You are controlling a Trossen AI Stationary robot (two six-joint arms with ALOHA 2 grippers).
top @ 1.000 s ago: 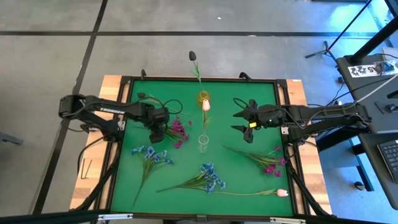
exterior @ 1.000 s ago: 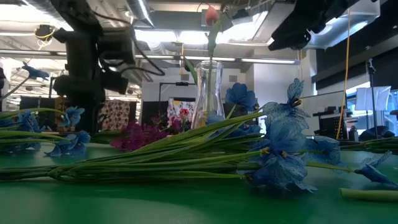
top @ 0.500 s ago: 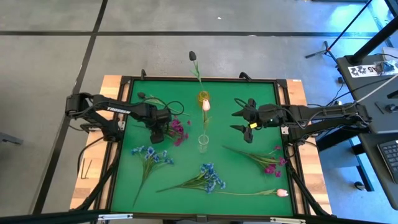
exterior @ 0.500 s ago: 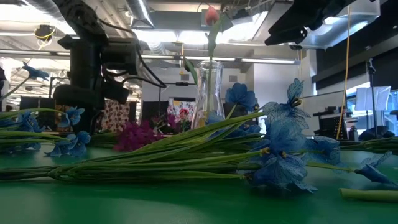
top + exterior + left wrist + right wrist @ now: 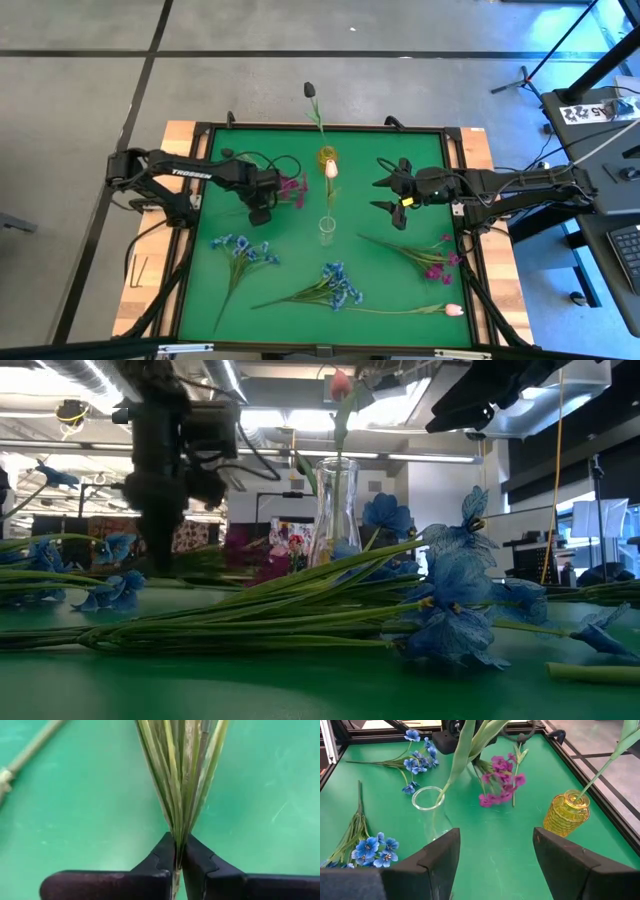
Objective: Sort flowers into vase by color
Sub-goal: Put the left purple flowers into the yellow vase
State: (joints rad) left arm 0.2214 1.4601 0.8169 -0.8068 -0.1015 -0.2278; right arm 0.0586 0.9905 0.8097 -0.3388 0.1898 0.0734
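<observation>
In the high view, the left gripper (image 5: 262, 195) is seen closed on the stems of a magenta flower spray (image 5: 293, 186), which was not yet gripped half a second ago and is now held near the yellow vase (image 5: 328, 156). The right gripper (image 5: 392, 196) is kept where it was, fingers spread wide, beside the clear vase (image 5: 327, 230) holding a pink tulip (image 5: 331, 169). Two blue sprays (image 5: 335, 283), a second magenta spray (image 5: 436, 262) and another pink tulip (image 5: 454, 310) are left lying on the table. In the low view, the magenta spray (image 5: 245, 550) is seen raised off the mat, where earlier it lay lower. In the left wrist view, the green stems (image 5: 181, 775) are pinched between the fingers (image 5: 162, 860). In the right wrist view, the spray (image 5: 500, 780) is shown hanging between both vases.
</observation>
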